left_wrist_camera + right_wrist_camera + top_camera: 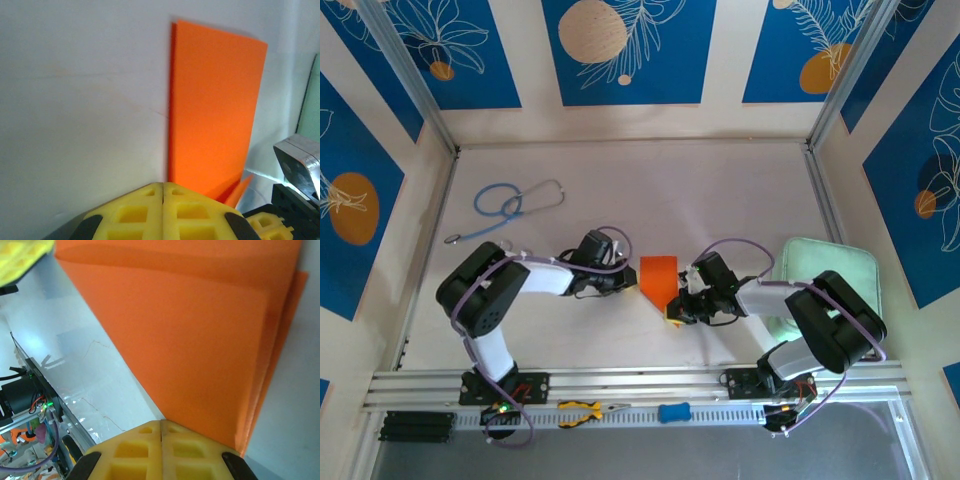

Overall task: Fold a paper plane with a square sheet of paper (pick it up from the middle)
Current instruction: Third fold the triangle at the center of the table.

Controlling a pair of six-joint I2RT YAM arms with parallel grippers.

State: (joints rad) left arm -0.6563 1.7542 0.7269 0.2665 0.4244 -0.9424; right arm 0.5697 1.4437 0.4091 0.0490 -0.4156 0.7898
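The orange sheet of paper [658,275] lies folded on the table, a narrow strip whose near end tapers to a point. My left gripper [627,281] is shut, and its yellow tips [163,186] rest at the near left corner of the paper [215,100]. My right gripper [677,313] is shut too, with its tips [161,422] against the pointed near end of the paper [200,330], where layered edges show on the right. The paper is pinched between each pair of jaws. The left gripper's yellow fingers [20,260] show in the right wrist view's top left corner.
A pale green pad [825,275] lies to the right, under the right arm. A blue and grey stethoscope [505,205] lies at the far left. Yellow-handled pliers [582,410] and a small blue object [673,411] rest on the front rail. Walls close in the table on three sides.
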